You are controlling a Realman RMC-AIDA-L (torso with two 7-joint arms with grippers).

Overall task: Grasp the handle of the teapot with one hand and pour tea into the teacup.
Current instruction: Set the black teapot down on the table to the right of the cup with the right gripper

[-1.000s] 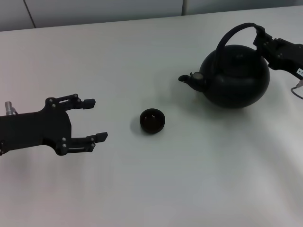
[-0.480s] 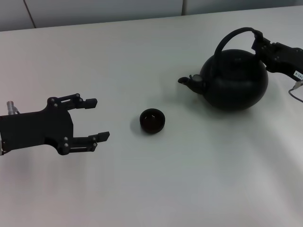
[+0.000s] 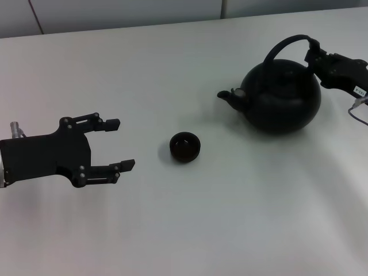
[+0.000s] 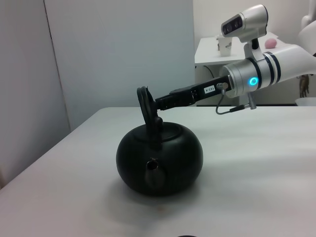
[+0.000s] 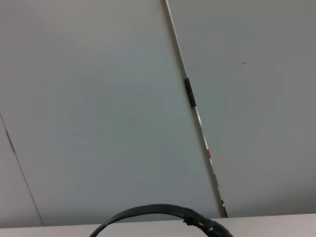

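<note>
The matte-black teapot is at the right of the white table, its spout pointing toward the middle. My right gripper is shut on the far end of the arched handle. The left wrist view shows the teapot spout-on, with the right gripper clamped at the top of the handle. In the right wrist view only an arc of the handle shows. The small black teacup stands at the table's middle, apart from the pot. My left gripper hovers open, left of the cup.
The white table runs wide around the cup and pot. Behind it stands a pale panelled wall. A thin cable loops from the right wrist near the table's right edge.
The teapot has shifted slightly to the left and levelled in the right gripper's hold. My left gripper has crept a little to the right toward the cup. The cup has not moved.
</note>
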